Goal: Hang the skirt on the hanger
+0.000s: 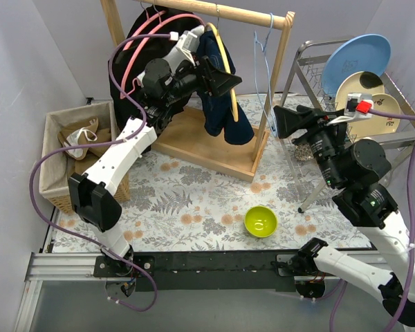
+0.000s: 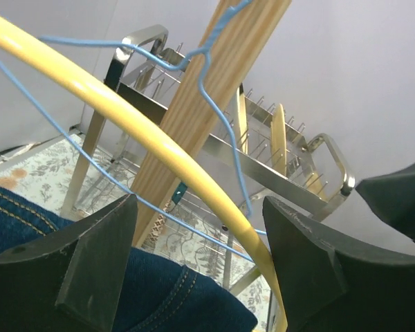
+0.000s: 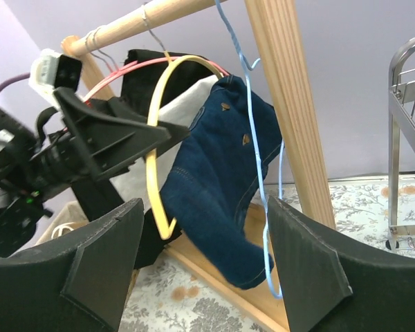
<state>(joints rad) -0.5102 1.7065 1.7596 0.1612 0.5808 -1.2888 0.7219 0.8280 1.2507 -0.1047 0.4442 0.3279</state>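
The dark blue denim skirt (image 1: 225,114) hangs in a bunch from the yellow hanger (image 1: 233,102) on the wooden rail (image 1: 249,14). My left gripper (image 1: 229,81) is raised beside it. In the left wrist view the jaws stand open (image 2: 200,207), and the yellow hanger (image 2: 124,114) runs between them close to the right finger, with the skirt (image 2: 159,290) just below. My right gripper (image 1: 278,121) is open and empty, to the right of the rack post and apart from the skirt (image 3: 221,173) and hanger (image 3: 152,173).
A thin blue wire hanger (image 1: 266,69) dangles next to the rack's right post. Pink hangers (image 1: 149,34) and dark clothes hang at the rail's left. A metal dish rack (image 1: 318,62) with plates stands at the right, a green bowl (image 1: 261,221) in front, a basket (image 1: 62,159) at the left.
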